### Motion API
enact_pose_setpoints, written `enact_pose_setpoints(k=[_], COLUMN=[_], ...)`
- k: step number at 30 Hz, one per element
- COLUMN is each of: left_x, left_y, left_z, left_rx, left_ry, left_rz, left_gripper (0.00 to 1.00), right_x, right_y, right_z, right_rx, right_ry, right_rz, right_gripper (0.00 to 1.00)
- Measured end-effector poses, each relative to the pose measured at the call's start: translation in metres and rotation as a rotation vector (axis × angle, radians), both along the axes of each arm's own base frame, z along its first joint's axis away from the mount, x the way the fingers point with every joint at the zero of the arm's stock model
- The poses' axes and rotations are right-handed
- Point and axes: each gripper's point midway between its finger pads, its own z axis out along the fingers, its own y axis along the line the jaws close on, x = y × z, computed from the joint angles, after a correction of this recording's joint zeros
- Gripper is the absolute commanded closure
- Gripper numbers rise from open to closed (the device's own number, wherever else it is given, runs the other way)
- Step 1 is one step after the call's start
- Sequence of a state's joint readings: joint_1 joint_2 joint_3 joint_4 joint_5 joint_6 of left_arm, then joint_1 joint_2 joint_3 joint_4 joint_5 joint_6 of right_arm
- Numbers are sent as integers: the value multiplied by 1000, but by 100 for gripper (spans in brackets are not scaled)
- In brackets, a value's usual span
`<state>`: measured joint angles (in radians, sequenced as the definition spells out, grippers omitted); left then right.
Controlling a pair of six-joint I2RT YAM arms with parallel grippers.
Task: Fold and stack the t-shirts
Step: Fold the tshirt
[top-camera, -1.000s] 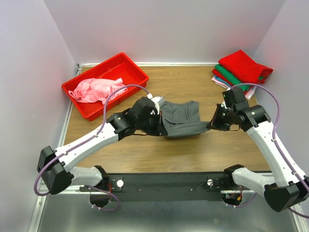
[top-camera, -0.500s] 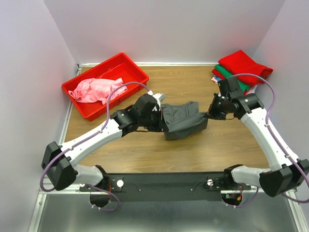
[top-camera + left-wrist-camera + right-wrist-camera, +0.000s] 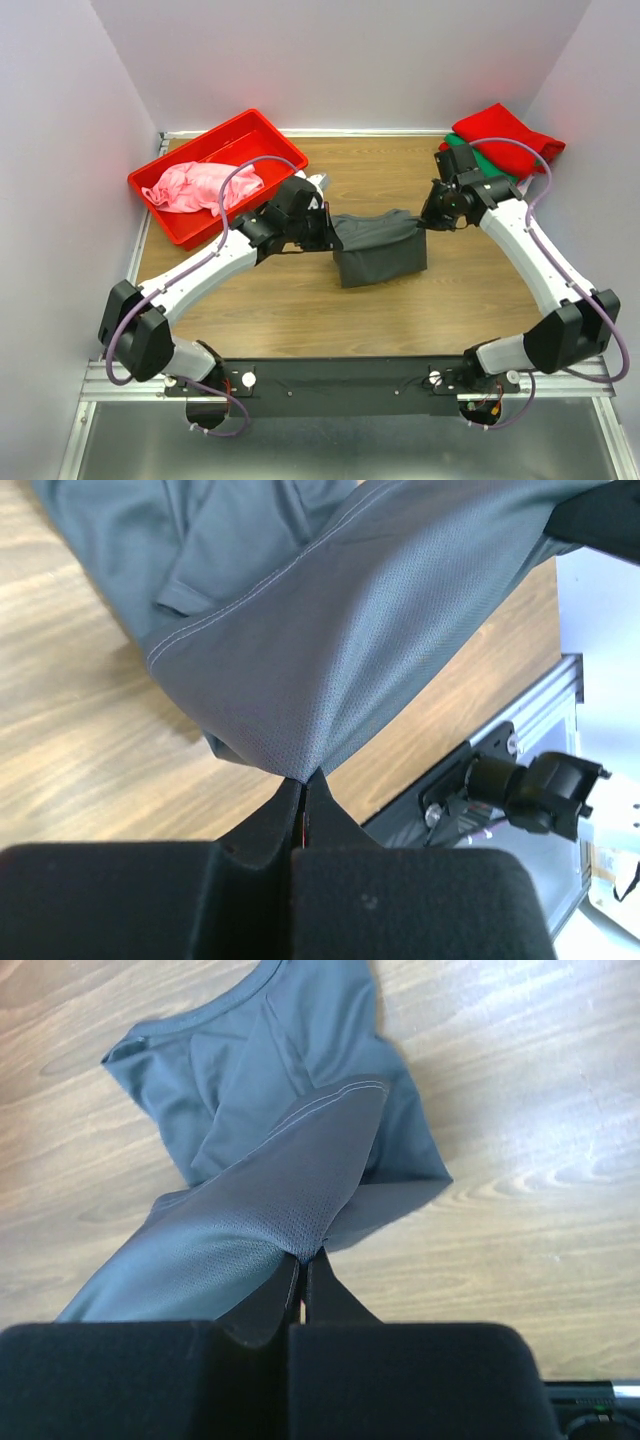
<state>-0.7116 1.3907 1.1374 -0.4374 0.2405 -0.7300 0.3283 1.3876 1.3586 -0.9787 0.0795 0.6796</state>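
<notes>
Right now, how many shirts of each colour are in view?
Dark grey shirt: 1
Pink shirt: 1
Red shirts: 2
Green shirt: 1
Total: 5 in view. The right arm covers the cloth under the red ones, so more may lie there.

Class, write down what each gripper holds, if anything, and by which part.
Both hold the dark grey t-shirt: the left gripper pinches the left end of its lifted edge, the right gripper the right end.
</notes>
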Motion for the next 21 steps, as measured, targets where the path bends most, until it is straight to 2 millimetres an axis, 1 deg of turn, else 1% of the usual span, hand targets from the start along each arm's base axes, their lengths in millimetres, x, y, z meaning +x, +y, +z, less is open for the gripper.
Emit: enact_pose_setpoints(k=[2, 6, 9, 12, 15, 16, 19, 21], left_x=[7, 13, 14, 18, 32, 40, 58, 75], left_y=[2, 1, 0, -2, 0, 2, 6, 9], left_z=[-3, -15, -21, -20, -21, -24, -32, -40], left_rx=[-1, 11, 16, 10, 8, 10, 17, 26], left_ry=[2, 21, 32, 30, 25, 25, 34, 44], left_rz=[5, -8, -19, -31, -18, -7, 10, 27], left_gripper=[100, 100, 100, 100, 100, 100, 100, 100], right_x=[7, 19, 26, 35, 46, 50, 66, 82], right_y=[1, 4, 5, 5, 6, 7, 10, 13], right_z=[-7, -15, -15, -11, -14, -16, -28, -40], right_rx=[-9, -22, -29, -41, -57, -61, -82, -99], right_ry=[10, 26, 20, 2, 1, 2, 15, 32], right_rz=[-3, -6, -4, -1, -2, -3, 5, 16], right_gripper=[99, 99, 99, 99, 99, 99, 99, 99])
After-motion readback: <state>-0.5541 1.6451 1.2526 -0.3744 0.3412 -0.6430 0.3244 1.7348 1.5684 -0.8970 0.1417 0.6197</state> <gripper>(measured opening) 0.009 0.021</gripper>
